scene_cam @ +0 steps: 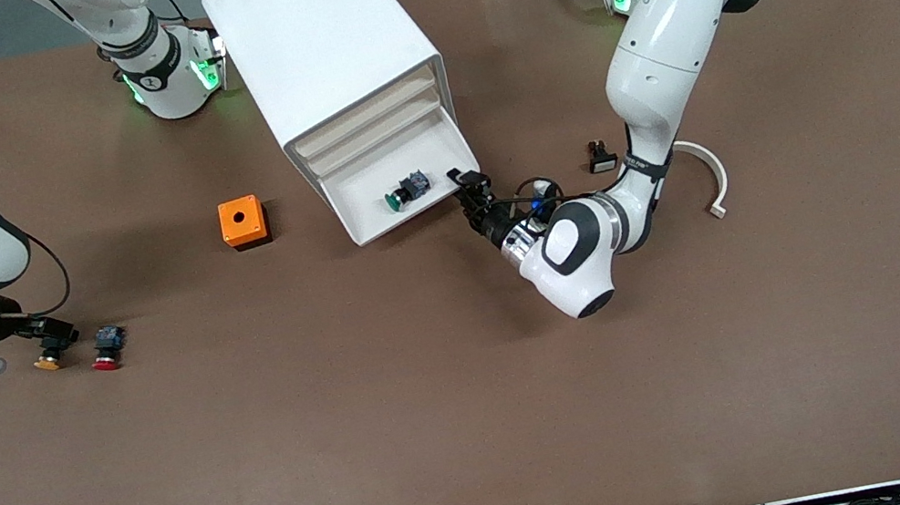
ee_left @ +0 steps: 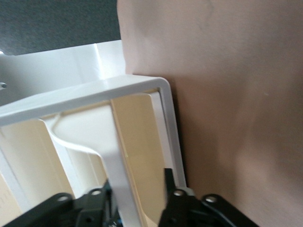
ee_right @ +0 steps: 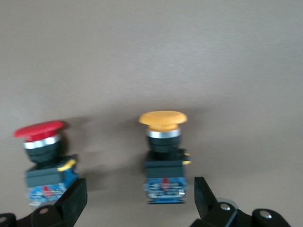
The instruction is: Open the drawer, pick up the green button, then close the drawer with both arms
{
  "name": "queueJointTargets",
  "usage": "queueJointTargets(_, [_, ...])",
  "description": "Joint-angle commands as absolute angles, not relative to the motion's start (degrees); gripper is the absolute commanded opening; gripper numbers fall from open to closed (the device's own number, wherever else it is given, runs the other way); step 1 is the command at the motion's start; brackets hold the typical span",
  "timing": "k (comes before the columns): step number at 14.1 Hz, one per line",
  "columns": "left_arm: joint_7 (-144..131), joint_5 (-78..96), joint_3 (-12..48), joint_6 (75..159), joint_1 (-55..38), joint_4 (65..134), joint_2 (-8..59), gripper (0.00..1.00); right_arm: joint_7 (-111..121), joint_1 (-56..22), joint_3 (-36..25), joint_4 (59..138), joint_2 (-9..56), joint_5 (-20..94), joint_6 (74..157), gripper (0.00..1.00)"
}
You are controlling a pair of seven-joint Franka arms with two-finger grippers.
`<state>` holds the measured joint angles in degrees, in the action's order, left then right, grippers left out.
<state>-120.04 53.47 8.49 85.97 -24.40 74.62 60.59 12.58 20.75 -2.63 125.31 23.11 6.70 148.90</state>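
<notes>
The drawer (scene_cam: 364, 186) is pulled out of the white cabinet (scene_cam: 325, 43). The green-capped button (scene_cam: 406, 191) lies on its side in it. My left gripper (scene_cam: 464, 182) is at the drawer's front corner toward the left arm's end. In the left wrist view its open fingers (ee_left: 169, 189) straddle the drawer's white front wall (ee_left: 118, 184) without closing on it. My right gripper (scene_cam: 52, 343) is open and low at the right arm's end, by the yellow-capped button (scene_cam: 46, 363). That button (ee_right: 163, 156) lies on its side just ahead of the open gripper (ee_right: 139, 194).
A red-capped button (scene_cam: 103, 349) lies on its side beside the yellow one and shows in the right wrist view (ee_right: 42, 156). An orange box (scene_cam: 243, 222) sits beside the cabinet. A small black-and-white part (scene_cam: 600, 157) and a curved white piece (scene_cam: 712, 174) lie near the left arm.
</notes>
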Motion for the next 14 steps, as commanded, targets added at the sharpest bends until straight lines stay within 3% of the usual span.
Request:
queueJointTargets(1, [-120.2, 55.1, 8.3, 86.6, -24.4, 74.2, 60.8, 1.0, 7.0, 17.4, -2.6, 127.8, 20.7, 6.9, 148.9, 1.0])
queueJointTargets(14, [-106.9, 58.1, 7.7, 87.4, -23.3, 67.5, 59.9, 1.0, -1.6, 12.7, -2.6, 128.1, 20.4, 6.9, 148.5, 1.0])
